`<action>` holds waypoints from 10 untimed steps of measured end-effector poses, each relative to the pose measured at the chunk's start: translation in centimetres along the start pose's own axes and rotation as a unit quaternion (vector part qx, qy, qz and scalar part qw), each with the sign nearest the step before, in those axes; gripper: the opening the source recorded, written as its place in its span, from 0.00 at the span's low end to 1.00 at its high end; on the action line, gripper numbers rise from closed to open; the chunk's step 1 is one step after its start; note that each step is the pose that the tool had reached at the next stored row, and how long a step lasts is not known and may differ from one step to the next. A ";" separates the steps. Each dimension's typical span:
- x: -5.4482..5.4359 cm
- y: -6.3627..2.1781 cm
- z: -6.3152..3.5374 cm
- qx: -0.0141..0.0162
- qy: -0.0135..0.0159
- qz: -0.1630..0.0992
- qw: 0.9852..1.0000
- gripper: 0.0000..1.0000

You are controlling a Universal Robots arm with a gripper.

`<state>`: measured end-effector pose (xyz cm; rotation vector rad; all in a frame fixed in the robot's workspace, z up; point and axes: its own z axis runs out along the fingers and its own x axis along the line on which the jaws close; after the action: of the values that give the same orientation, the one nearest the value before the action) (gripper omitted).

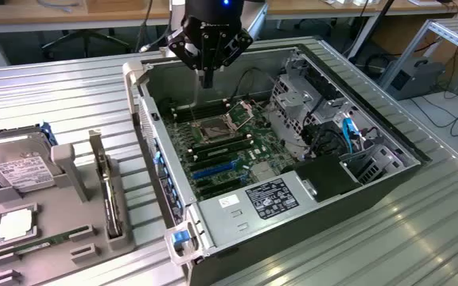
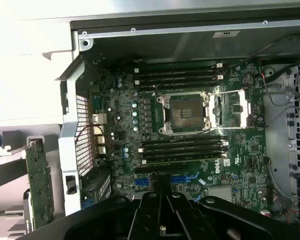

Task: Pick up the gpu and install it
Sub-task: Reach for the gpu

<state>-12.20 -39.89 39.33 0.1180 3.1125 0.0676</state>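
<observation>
Ribbed metal tabletop (image 1: 54,89) holds the open computer case (image 1: 237,217), the gripper (image 1: 206,80) hanging shut and empty above it, while the gpu (image 1: 111,202) stands unpicked in its gray rack (image 1: 54,223) at lower left.

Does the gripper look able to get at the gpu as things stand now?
Probably yes: the gpu stands on edge in its holder, nothing above it. The gripper, shut, hangs over the open case.
</observation>
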 end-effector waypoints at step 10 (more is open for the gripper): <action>0.0 0.00 0.00 0.000 0.000 0.000 1.000 0.11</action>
<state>-12.20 -39.89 39.33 0.1180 3.1125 0.0676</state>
